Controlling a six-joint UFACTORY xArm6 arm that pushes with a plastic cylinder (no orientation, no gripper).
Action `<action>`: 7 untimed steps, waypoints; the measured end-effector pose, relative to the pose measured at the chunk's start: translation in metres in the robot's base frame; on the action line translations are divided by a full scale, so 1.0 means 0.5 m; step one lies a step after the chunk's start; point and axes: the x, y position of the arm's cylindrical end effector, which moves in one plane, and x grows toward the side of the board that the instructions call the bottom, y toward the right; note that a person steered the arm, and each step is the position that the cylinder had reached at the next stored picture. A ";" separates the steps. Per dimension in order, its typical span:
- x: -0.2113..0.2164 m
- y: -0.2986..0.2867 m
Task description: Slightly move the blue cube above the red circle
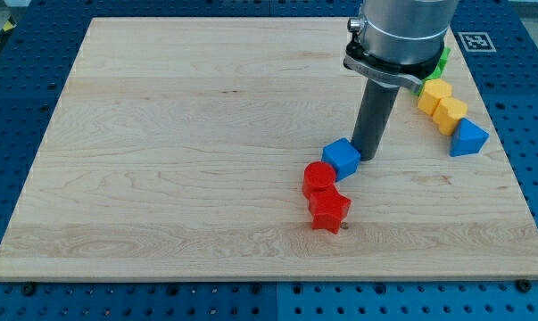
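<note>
The blue cube (342,158) sits on the wooden board right of centre. It touches the upper right of the red circle (319,178). A red star (329,211) lies just below the red circle, touching it. My tip (368,157) stands on the board right against the blue cube's right side.
At the board's right edge lie a yellow block (434,93), a second yellow block (450,114) and a blue triangle (467,139). A green block (442,61) peeks out behind the arm. The wooden board (161,160) lies on a blue pegboard table.
</note>
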 end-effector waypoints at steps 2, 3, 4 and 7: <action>-0.005 0.055; 0.008 0.115; 0.017 0.083; -0.032 -0.004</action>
